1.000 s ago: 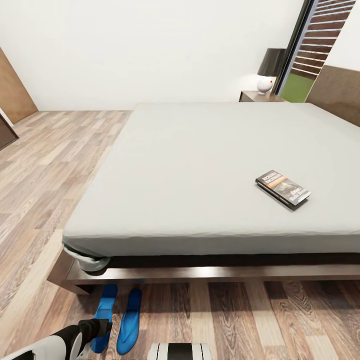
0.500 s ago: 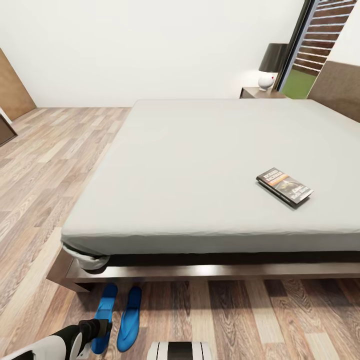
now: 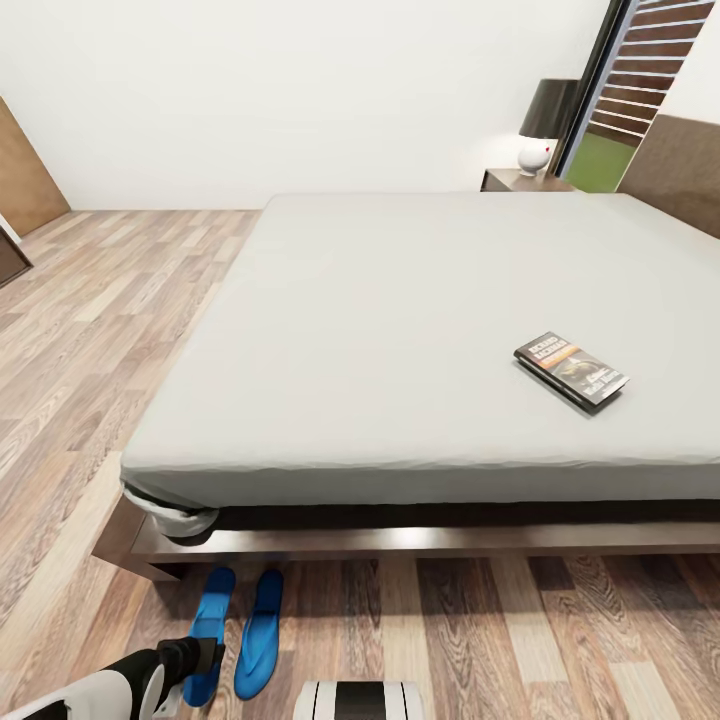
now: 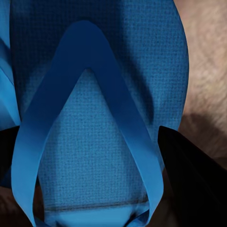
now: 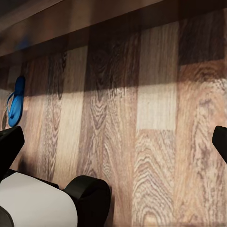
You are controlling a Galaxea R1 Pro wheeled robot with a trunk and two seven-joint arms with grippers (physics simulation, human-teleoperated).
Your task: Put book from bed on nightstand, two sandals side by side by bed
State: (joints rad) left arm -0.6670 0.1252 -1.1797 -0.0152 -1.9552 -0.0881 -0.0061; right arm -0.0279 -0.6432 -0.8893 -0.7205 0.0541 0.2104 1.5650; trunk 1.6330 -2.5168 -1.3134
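Since the earlier frame, our head camera has tilted slightly; one sandal has shifted slightly too. We see the left gripper (image 4: 94, 142) closed partway on one sandal (image 4: 101, 90), its dark fingers (image 4: 189, 179) gripping the sole by its sides. The second sandal (image 3: 260, 635) lies just beside it, by the bed (image 3: 400, 330). Beyond, the book (image 3: 571, 371) rests on the mattress. The right gripper (image 5: 113, 142) hangs open over bare floor (image 5: 151, 118).
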